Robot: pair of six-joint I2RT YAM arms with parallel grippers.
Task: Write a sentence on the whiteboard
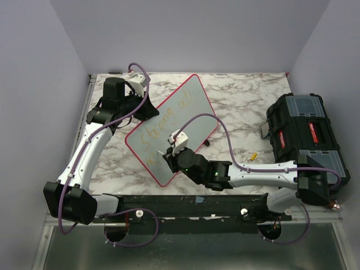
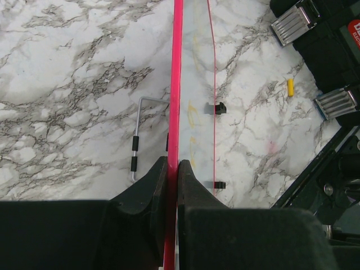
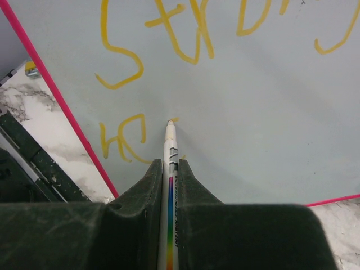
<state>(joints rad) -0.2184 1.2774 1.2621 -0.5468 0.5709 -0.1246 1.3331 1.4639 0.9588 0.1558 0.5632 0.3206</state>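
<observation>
The whiteboard [image 1: 180, 121] stands tilted on the marble table, pale with a thin red rim [image 2: 178, 84]. My left gripper [image 2: 172, 166] is shut on that rim at the board's upper left edge [image 1: 147, 108]. The sentence [image 3: 169, 34] runs in yellow cursive across the board, one line above and the start of a second line [image 3: 121, 140] below it. My right gripper [image 3: 170, 164] is shut on a white marker with a rainbow stripe [image 3: 170, 185]. The marker's tip [image 3: 169, 122] touches the board at a short yellow stroke. In the top view the right gripper [image 1: 171, 149] is at the board's lower part.
A black toolbox [image 1: 306, 132] sits at the right, its metal latches [image 2: 292, 22] near the board. A small yellow cap [image 1: 253, 156] lies on the marble between board and toolbox. A bent wire stand [image 2: 138, 140] lies behind the board. Purple walls enclose the table.
</observation>
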